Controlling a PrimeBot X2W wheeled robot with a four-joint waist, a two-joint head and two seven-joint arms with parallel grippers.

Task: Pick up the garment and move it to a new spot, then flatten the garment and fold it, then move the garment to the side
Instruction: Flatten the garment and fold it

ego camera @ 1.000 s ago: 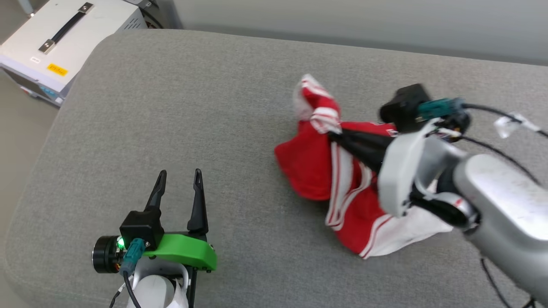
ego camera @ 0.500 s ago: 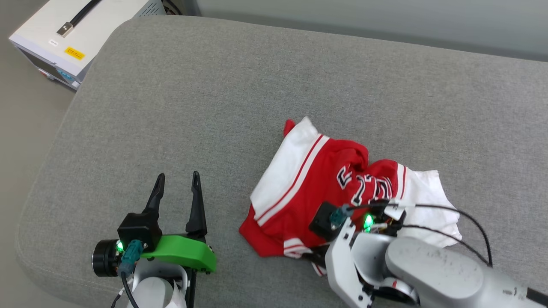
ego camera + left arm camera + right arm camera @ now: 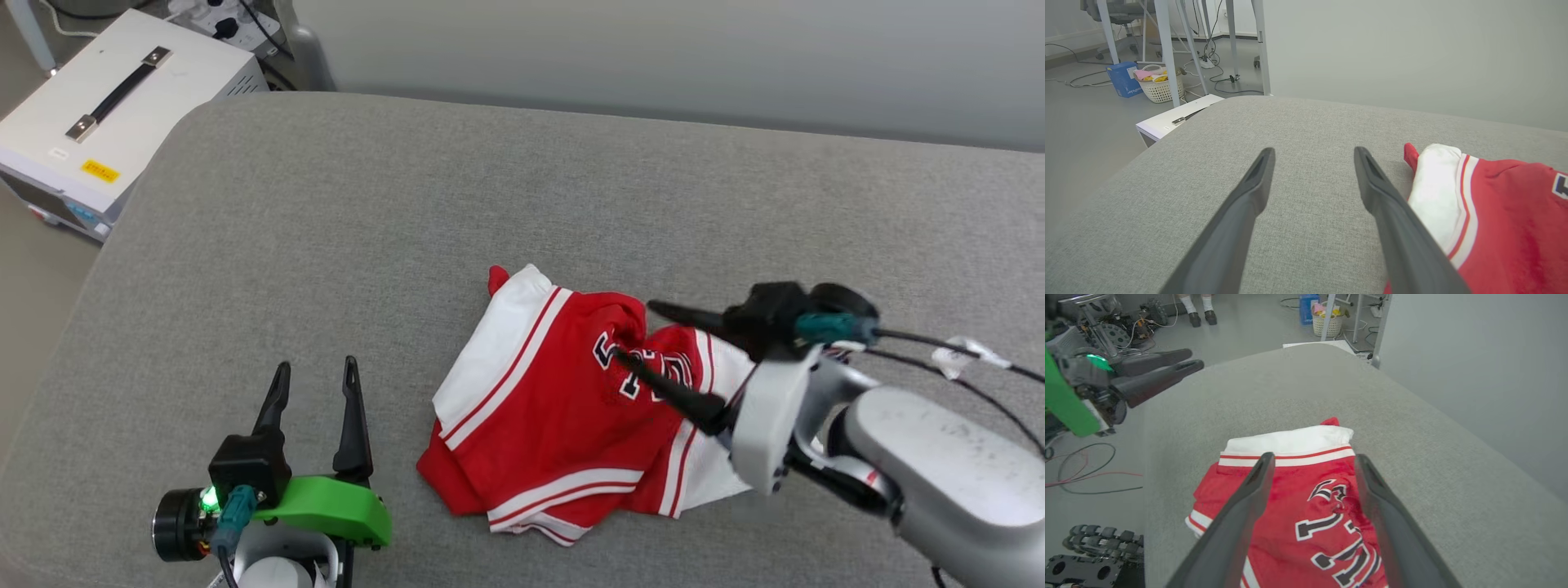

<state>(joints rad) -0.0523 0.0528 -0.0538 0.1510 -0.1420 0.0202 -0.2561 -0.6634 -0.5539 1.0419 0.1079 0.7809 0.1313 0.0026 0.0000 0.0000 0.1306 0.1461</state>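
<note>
Grey padded worktop [image 3: 408, 204], fabric-covered, rounded corners.

The garment [image 3: 539, 408] [image 3: 1515, 212] [image 3: 1310, 469] lay crumpled on the worktop, toward its near edge and somewhat right of its middle. It was red cloth with a white sleeve panel turned toward the worktop's left end. Red-and-white striped trim ran along the edges, and black white-outlined lettering showed on a rumpled fold. A small red tip poked out at the garment's far corner.

Right pincer [image 3: 633, 330] [image 3: 1314, 456] was over the worktop's near right part. Its fingers were spread wide and pointed toward the left end, straddling the lettering and gripping nothing. I could not tell whether the lower fingertip touched the cloth.

Left pincer [image 3: 317, 364] [image 3: 1313, 150] [image 3: 1196, 358] was over the worktop's near left corner. Its fingers were parted, empty, and aimed at the far edge, with bare fabric between them.

White case [image 3: 188, 82] with a dark handle stood on the floor just off the worktop's far left corner. Beyond that corner were a pale basket [image 3: 1157, 83] and a blue box [image 3: 1122, 77] near some table legs. A person's feet [image 3: 1202, 316] in dark shoes were on the floor off the left end.
</note>
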